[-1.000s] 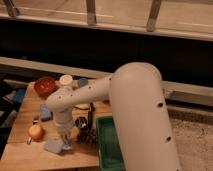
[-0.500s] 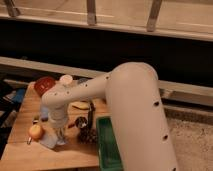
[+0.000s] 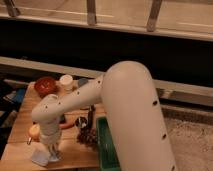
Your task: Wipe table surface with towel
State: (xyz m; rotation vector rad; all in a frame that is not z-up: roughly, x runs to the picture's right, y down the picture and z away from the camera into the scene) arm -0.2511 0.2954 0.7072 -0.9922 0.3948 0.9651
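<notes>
— Where's the towel (image 3: 41, 158)?
— Near the front left of the desk (image 3: 75, 155), directly under the gripper (image 3: 52, 151).
— And the gripper?
— Lowered, pressed together, pinching the towel's top.

Only 1 view is given, from a camera set high and close behind the robot's own arm (image 3: 131, 115), whose white bulk fills the centre and lower right of the frame. The camera faces forward and steeply down onto the table surface (image 3: 75, 156) at lower left. There the gripper (image 3: 50, 149) sits near the bottom edge, just above the towel (image 3: 41, 158).
</notes>
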